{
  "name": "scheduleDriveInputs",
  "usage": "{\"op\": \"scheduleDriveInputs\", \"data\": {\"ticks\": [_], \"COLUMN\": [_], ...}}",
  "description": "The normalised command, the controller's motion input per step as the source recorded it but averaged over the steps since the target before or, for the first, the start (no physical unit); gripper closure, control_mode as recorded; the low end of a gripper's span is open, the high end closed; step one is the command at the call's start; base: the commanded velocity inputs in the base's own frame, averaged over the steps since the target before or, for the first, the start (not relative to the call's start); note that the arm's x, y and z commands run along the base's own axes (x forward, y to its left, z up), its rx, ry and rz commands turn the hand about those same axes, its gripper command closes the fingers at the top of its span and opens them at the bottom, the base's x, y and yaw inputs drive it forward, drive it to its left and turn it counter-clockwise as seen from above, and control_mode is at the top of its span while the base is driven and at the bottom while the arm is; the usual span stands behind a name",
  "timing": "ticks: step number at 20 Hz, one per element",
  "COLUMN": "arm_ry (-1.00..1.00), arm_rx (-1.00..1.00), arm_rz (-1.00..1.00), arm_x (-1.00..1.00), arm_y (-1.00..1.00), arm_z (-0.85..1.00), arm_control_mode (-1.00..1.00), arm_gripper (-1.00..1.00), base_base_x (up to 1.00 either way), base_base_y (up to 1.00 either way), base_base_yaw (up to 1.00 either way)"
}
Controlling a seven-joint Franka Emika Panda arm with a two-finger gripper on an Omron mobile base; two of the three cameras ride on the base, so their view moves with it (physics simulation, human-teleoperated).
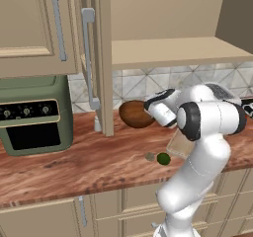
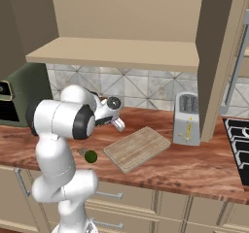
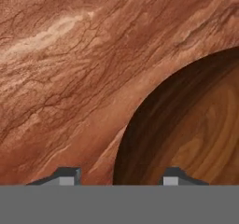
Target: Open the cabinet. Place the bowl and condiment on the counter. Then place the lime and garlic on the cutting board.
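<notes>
The cabinet stands open, its inner shelf bare. The dark brown wooden bowl sits on the reddish counter below it. My gripper is at the bowl's right rim. In the hand view the fingertips stand apart astride the bowl's rim, one outside and one over the inside, so the gripper is open. The lime and the garlic lie on the counter just left of the cutting board. A small pale container, likely the condiment, stands by the open left door.
A green countertop oven stands at the left. The grey toaster is right of the board, and a stove lies beyond it. The open cabinet doors hang out over the counter. Low drawers run under the counter edge.
</notes>
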Motion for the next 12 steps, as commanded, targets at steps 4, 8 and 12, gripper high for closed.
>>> {"op": "scheduleDriveInputs", "data": {"ticks": [4,8,12], "arm_ry": [-0.07,0.01,0.13], "arm_rx": [0.00,0.00,-0.07], "arm_rz": [0.04,0.07,0.09], "arm_x": [-0.55,-0.76,-0.70], "arm_y": [-0.03,0.01,0.23], "arm_z": [0.70,0.94,1.00], "arm_control_mode": [-1.00,-1.00,-1.00], "arm_gripper": [-1.00,-1.00,-1.00], "base_base_x": [0.00,0.00,0.00], "base_base_y": [0.00,0.00,0.00], "base_base_yaw": [0.00,0.00,0.00]}}
